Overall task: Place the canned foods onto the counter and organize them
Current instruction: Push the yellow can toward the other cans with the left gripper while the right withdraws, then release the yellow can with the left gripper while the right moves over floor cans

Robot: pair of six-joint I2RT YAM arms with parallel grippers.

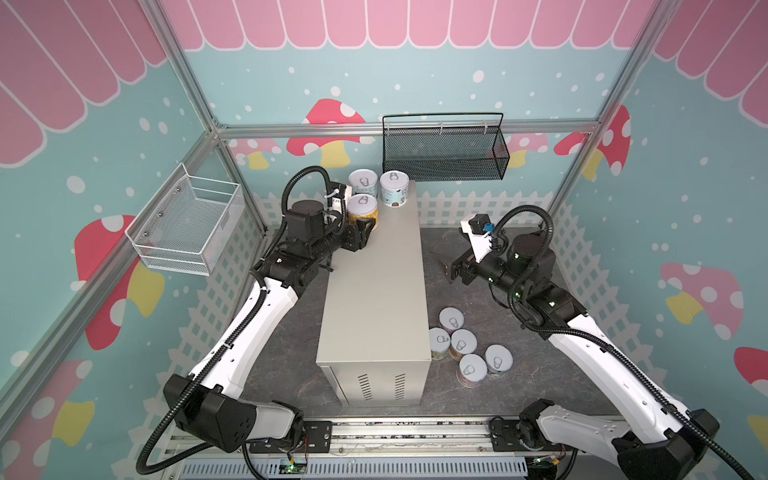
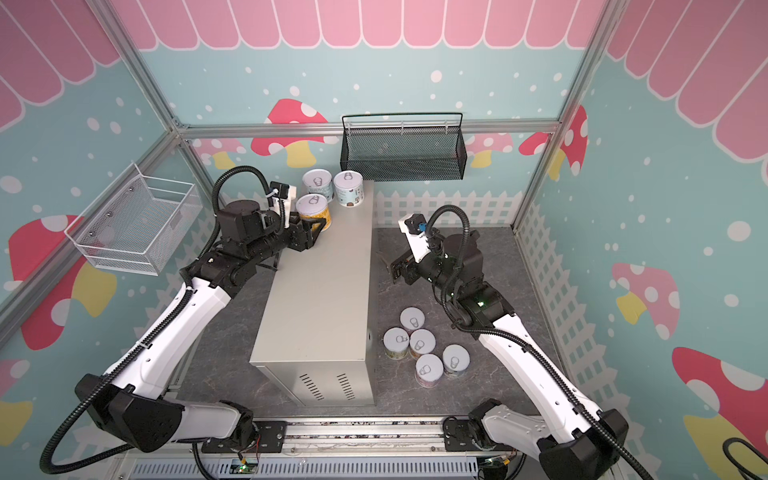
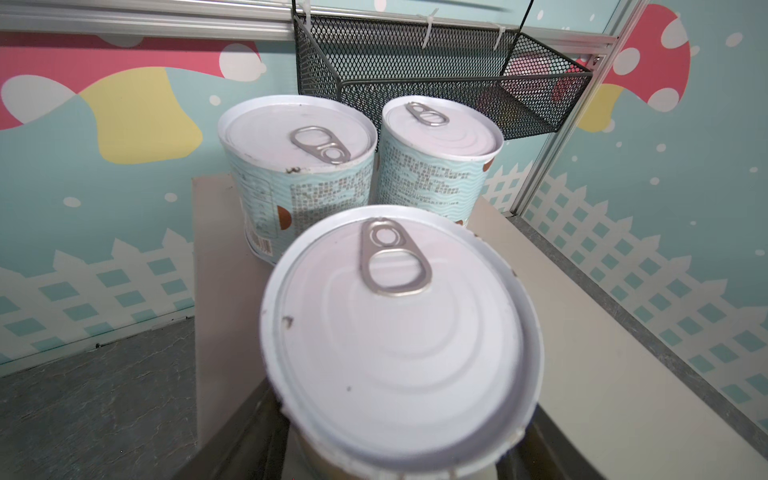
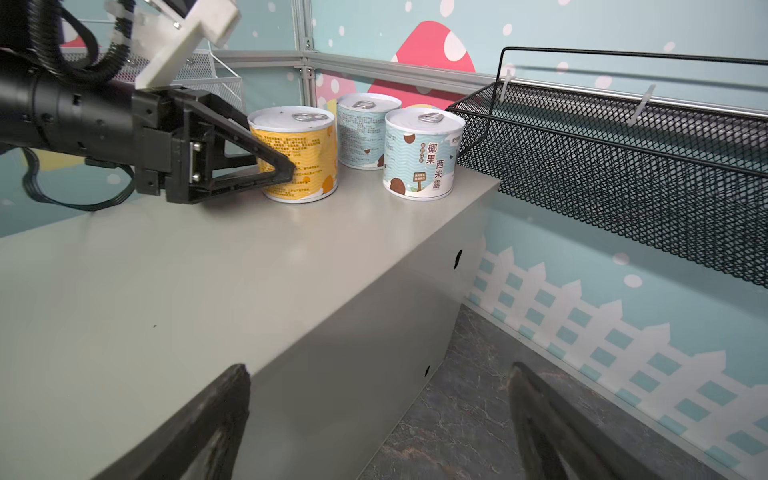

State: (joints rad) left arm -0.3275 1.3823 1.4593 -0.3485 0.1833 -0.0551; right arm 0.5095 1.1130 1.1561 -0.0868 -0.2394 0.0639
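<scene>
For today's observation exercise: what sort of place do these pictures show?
Likely a robot test cell dressed as a toy shop: mushroom-print walls on an aluminium frame, two rail-mounted arms, cans on a metal counter.

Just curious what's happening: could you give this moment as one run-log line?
left fingers: shut on yellow can on counter | right fingers: open, empty | blue cans on counter: two | loose cans: five

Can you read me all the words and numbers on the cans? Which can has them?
"椰果" and "西米露": big brown characters on the right blue can, standing on the counter.
Small signboard on that can: too small to read.
Fine print on the yellow can: too small to read.
Fine print on the left blue can: blurred, unreadable.
</scene>
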